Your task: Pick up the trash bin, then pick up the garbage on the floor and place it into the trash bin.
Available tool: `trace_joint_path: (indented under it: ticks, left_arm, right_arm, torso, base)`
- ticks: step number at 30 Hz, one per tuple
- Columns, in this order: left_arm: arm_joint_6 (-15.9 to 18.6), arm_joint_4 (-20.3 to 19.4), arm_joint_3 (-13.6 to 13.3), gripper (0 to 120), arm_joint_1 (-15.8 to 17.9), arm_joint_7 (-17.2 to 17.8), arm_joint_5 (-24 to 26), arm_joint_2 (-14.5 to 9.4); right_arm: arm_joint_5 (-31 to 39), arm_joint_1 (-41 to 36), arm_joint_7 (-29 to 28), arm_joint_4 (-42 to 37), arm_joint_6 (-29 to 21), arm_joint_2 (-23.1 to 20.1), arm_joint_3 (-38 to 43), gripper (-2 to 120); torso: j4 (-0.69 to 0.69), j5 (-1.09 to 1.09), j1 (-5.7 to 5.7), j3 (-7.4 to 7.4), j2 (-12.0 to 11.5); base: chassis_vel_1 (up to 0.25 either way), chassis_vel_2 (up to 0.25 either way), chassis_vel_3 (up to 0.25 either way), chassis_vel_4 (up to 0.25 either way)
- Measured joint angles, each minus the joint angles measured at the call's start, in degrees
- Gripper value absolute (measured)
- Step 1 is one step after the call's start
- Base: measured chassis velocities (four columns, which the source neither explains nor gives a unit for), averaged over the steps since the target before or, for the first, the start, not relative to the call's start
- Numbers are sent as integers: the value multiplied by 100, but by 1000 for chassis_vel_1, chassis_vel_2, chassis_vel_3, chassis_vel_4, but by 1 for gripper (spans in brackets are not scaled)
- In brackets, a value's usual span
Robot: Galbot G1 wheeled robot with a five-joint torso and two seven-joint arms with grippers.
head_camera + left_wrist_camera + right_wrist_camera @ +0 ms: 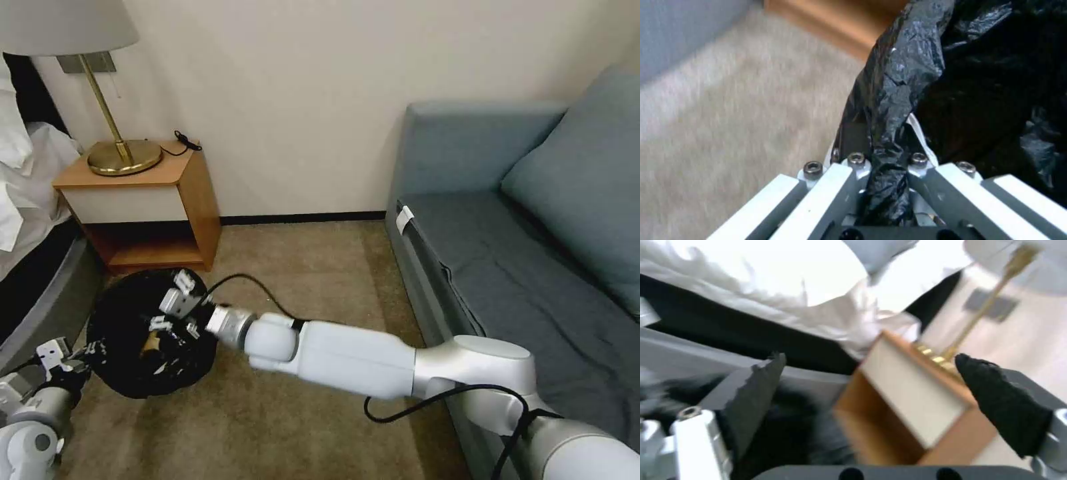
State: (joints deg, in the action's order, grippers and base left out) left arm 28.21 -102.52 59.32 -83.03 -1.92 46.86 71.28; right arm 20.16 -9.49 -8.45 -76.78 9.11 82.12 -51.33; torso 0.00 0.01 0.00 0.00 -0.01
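Right, the left gripper (882,196) is clamped on the bag-covered rim of the trash bin (127,333), with the black liner pinched between its fingers (818,200); the bin body hangs off to that gripper's far side, mouth tilted up toward the head camera. The right gripper (175,308) sits over the bin mouth, jaws spread wide with nothing between the pads (1005,403), so the bin interior lies directly below and just ahead of it. The right arm reaches in across the carpet (300,287), roughly square to the rim. Judgement: the right gripper is the free one for any floor pickup; the left is committed to holding. Count: one bin, several small yellowish and whitish scraps inside it, probably garbage but too small to identify, and zero litter pieces visible on the carpet near either gripper.
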Motion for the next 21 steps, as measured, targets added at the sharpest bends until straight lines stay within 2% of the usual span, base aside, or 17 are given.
trace_joint_path:
  ticks: [3,7,8,10,12,15,16,19,21]
  left_arm:
    - [300,12,-107,2,36,422,330,-3]
    - [410,14,-145,2,62,630,487,-12]
    - [459,21,-162,2,79,742,580,-22]
    - [546,30,-194,2,120,986,745,-43]
    - [560,39,-202,2,131,1038,773,-45]
    - [656,81,-263,2,214,1422,983,-35]
    - [656,81,-263,2,214,1422,983,-35]
    - [710,91,-326,2,256,1640,1086,4]
    - [716,92,-337,2,268,1677,1103,12]
  right_arm:
    - [-394,107,-7,-259,26,-346,310,100]
    - [-546,154,-120,-455,-85,-557,528,100]
    - [-532,178,-224,-587,-269,-698,641,100]
    - [-254,195,-484,-868,-702,-1011,845,100]
    - [-154,195,-558,-947,-841,-1103,910,100]
    - [475,101,-1096,-1544,-1582,-2010,1401,100]
    - [475,101,-1096,-1544,-1582,-2010,1401,100]
    - [1162,-195,-1628,-2253,-2032,-2681,1948,100]
    - [1396,-297,-1746,-2419,-2093,-2783,2088,100]
  torso:
    - [0,0,0,0,0]
    - [1,1,0,0,0]
    - [1,0,0,0,0]
    - [1,0,0,0,0]
    - [1,1,0,0,0]
    - [-1,2,0,0,0]
    - [-1,2,0,0,0]
    - [-4,0,0,0,0]
    - [-2,1,0,0,0]
  base:
    - [0,0,0,0]
    - [0,0,0,0]
    - [0,0,0,0]
    - [0,0,0,0]
    - [0,0,0,0]
    - [0,0,0,0]
    - [0,0,0,0]
    - [0,0,0,0]
    - [0,0,0,0]
